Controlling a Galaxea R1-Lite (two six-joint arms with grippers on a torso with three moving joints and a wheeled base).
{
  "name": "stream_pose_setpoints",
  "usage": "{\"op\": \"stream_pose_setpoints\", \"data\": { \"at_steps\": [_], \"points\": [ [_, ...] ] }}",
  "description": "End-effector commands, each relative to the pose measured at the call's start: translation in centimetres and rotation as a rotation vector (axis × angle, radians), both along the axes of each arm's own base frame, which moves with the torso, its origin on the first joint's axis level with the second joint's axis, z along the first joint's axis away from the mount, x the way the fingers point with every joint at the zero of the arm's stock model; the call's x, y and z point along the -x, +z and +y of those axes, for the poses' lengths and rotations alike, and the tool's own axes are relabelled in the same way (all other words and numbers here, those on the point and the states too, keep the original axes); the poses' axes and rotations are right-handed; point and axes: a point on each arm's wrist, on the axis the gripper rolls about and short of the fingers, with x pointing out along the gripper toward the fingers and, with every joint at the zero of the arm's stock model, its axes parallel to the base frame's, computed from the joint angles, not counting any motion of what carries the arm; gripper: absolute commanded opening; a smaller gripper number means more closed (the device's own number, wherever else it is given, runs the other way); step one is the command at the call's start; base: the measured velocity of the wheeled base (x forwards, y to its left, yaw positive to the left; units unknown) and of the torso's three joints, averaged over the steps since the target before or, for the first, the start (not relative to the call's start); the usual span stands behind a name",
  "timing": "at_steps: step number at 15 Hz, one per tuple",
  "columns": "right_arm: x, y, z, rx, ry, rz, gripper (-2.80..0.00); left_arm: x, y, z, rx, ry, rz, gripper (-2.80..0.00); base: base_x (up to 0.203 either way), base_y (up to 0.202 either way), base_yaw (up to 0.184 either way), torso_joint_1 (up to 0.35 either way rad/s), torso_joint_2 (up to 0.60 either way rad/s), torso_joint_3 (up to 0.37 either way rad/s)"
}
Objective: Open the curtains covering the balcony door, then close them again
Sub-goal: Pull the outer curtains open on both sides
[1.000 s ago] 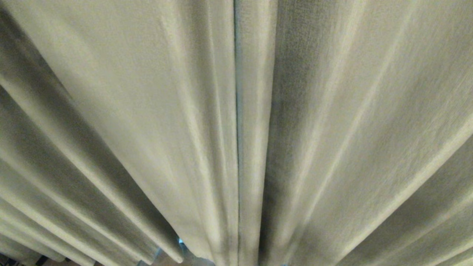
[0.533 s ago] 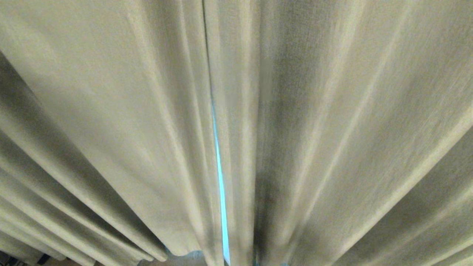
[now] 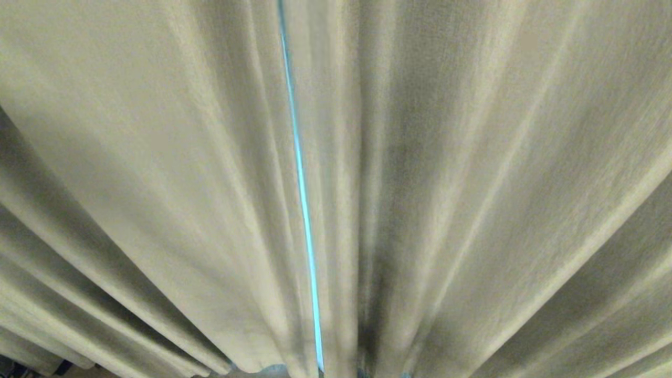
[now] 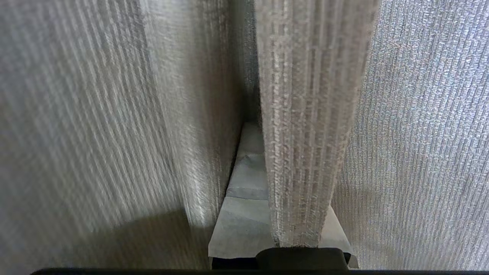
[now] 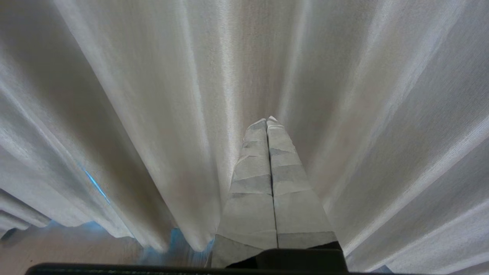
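Heavy beige curtains fill the head view from edge to edge, their pleats fanning outward toward the top of the frame. The left panel spreads in broad folds across the left half; a thin sliver of pale blue light runs almost the full height just left of centre, where its inner edge meets the right panel. At the bottom left corner a small patch of floor shows under the hems. Neither arm appears in this view, and the balcony door is hidden behind the fabric.

In the left wrist view, the left pincer is pressed in among the coarse woven folds, its pale taped fingers clamped on one narrow vertical fold of drape, which runs down between them and hides most of one finger.

In the right wrist view, the right pincer points at the pleated fabric with its two pale fingers pressed flat together and nothing between them; its tips sit just at the cloth, and whether they touch it cannot be told. Blue light glints between the folds to one side, and bare floor shows beneath the hems.
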Motion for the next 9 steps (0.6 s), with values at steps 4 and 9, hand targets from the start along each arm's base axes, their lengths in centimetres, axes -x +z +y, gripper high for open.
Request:
{"op": "stream_pose_setpoints", "data": {
  "at_steps": [4,9],
  "points": [
    [0.0,0.0,0.0,0.001,0.0,0.0,-2.8,0.35,-1.32,1.92,0.031,0.028,0.016,-2.8,0.0,0.0,0.0,0.0,0.0,0.0],
    [0.0,0.0,0.0,0.001,0.001,0.0,-2.8,0.6,-0.57,1.3,0.036,0.017,-0.001,-2.8,0.0,0.0,0.0,0.0,0.0,0.0]
  ]
}}
